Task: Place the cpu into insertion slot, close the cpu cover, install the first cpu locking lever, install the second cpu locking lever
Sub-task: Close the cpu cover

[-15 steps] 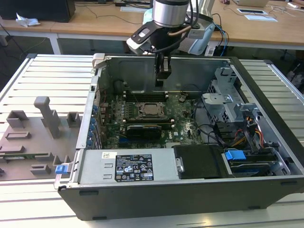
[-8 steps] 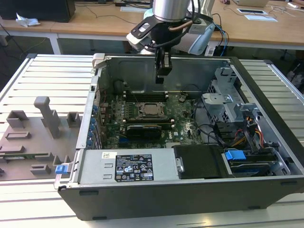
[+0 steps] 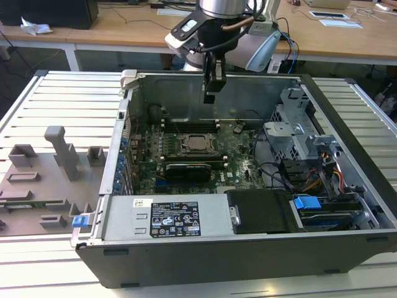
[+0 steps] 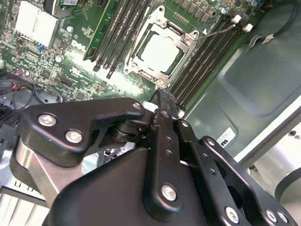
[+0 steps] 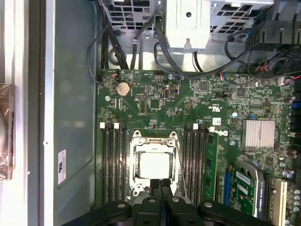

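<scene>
The cpu (image 5: 154,165) lies flat in the insertion slot (image 5: 134,191) on the green motherboard, its dull silver top showing through the window of the cpu cover (image 5: 137,162). The cover lies down flat over the chip in both wrist views, cpu (image 4: 160,52) and cover (image 4: 184,41). My gripper (image 3: 209,97) hangs inside the open computer case, well above the socket (image 3: 197,144) and slightly behind it. Its black fingers (image 5: 155,184) are pressed together, shut with nothing between them, fingertips (image 4: 164,100) pointing toward the socket's edge. How the thin locking levers sit I cannot make out.
Long black memory slots (image 5: 114,160) flank the socket on both sides. A green card (image 5: 211,174) and a finned heatsink (image 5: 257,133) stand beside it. Cables (image 5: 141,52) and a metal drive cage (image 3: 291,133) crowd one end of the case. The power supply (image 3: 167,217) lines the near wall.
</scene>
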Controlling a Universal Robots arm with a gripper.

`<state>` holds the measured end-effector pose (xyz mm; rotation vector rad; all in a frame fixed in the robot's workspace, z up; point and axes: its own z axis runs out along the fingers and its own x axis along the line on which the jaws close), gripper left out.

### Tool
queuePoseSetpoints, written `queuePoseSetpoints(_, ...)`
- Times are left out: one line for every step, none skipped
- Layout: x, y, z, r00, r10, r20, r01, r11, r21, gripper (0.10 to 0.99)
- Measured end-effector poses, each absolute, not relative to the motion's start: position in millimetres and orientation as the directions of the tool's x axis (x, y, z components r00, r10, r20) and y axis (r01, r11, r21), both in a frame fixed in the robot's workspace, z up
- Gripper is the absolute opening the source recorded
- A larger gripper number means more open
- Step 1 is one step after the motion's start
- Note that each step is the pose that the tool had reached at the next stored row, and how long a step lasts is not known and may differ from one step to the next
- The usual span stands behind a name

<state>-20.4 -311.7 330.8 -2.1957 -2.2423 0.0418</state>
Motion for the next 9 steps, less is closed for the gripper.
queuePoseSetpoints(-20.4,-311.7,333.5,-0.021,1.0,-0.017,1.0,0.021,-0.021,0.106)
queuePoseSetpoints(-20.4,-311.7,335.0,-0.021,1.0,-0.017,1.0,0.021,-0.021,0.106)
queuePoseSetpoints(-20.4,-311.7,337.9,-0.021,1.0,-0.017,1.0,0.021,-0.021,0.106)
queuePoseSetpoints(-20.4,-311.7,341.3,-0.021,1.0,-0.017,1.0,0.021,-0.021,0.106)
queuePoseSetpoints(-20.4,-311.7,345.2,-0.021,1.0,-0.017,1.0,0.021,-0.021,0.106)
queuePoseSetpoints(-20.4,-311.7,347.4,-0.021,1.0,-0.017,1.0,0.021,-0.021,0.106)
queuePoseSetpoints(-20.4,-311.7,347.6,-0.021,1.0,-0.016,1.0,0.021,-0.021,0.106)
queuePoseSetpoints(-21.9,-311.7,347.7,-0.021,1.0,-0.017,1.0,0.021,-0.021,0.106)
queuePoseSetpoints(-33.8,-311.7,347.7,-0.021,1.0,-0.017,1.0,0.021,-0.02,0.106)
